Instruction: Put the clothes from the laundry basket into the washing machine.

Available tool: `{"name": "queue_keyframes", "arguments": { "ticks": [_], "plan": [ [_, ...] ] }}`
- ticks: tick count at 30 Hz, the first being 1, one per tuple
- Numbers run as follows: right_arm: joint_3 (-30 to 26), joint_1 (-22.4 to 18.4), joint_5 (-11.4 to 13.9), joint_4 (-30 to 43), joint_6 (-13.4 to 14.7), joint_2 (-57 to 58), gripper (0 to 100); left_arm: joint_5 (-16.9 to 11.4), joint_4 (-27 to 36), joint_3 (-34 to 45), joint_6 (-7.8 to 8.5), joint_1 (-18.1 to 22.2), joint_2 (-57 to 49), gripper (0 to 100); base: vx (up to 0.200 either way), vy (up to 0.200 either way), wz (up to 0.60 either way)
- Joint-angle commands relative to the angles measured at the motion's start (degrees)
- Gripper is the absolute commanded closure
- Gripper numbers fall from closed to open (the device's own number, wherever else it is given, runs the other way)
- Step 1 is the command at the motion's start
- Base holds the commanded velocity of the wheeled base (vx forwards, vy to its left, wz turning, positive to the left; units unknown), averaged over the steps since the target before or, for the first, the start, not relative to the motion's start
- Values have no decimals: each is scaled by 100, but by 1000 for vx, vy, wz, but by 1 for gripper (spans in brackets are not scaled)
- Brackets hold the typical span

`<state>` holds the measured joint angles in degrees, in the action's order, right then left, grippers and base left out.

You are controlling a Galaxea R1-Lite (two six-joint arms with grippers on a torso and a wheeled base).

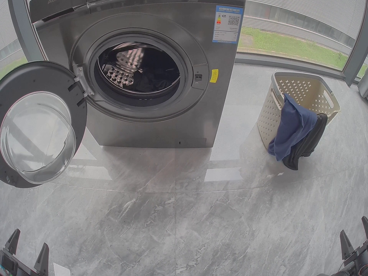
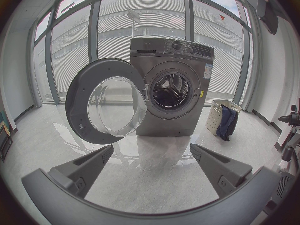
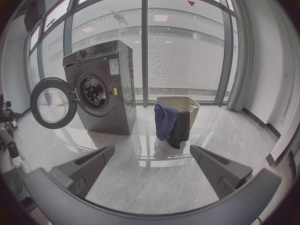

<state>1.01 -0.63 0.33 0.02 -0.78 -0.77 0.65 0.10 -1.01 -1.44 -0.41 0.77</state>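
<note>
A grey front-loading washing machine (image 1: pixel 153 69) (image 2: pixel 175 88) (image 3: pixel 103 85) stands ahead with its round door (image 1: pixel 38 123) (image 2: pixel 106 100) swung wide to the left. Dark cloth (image 1: pixel 153 82) lies inside the drum. To the right a cream laundry basket (image 1: pixel 306 92) (image 2: pixel 218 111) (image 3: pixel 187 105) stands on the floor. A blue garment (image 1: pixel 291 129) (image 3: pixel 164 119) and a black garment (image 1: pixel 310 142) (image 3: pixel 181 128) hang over its front rim. My left gripper (image 1: pixel 27 250) (image 2: pixel 150 155) and right gripper (image 1: pixel 356 236) (image 3: pixel 151 155) are both open and empty, low and well short of the machine and basket.
Glossy grey marble floor (image 1: pixel 184 211) stretches between me and the machine. Tall windows (image 3: pixel 184 47) run behind the machine and basket, and a curtain (image 3: pixel 237 53) hangs at the far right.
</note>
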Motion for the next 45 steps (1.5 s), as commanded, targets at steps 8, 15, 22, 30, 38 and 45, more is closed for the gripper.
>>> {"name": "queue_keyframes", "arguments": {
  "ticks": [8, 15, 22, 30, 38, 45],
  "plan": [
    [-101, 2, 2, -2, -1, 77, 0, -12, -1, 92, 30, -2, -77, 0, 0, 0, 0],
    [-101, 2, 2, -2, -1, 77, 0, -12, -1, 92, 38, -2, -77, 0, 0, -57, 0],
    [-101, 2, 2, -2, -1, 77, 0, -12, -1, 92, 47, 6, -77, 0, 0, -200, 0],
    [-101, 2, 2, -2, -10, 77, 0, -21, -1, 92, 47, -2, -77, 0, 0, -200, 0],
    [-101, 2, 2, -2, -1, 77, 0, -21, -1, 92, 38, -2, -77, 0, 0, -200, 0],
    [-101, 2, 2, -2, -10, 77, 0, -21, -1, 92, 30, -2, -77, 0, 0, -143, 0]
  ]
}}
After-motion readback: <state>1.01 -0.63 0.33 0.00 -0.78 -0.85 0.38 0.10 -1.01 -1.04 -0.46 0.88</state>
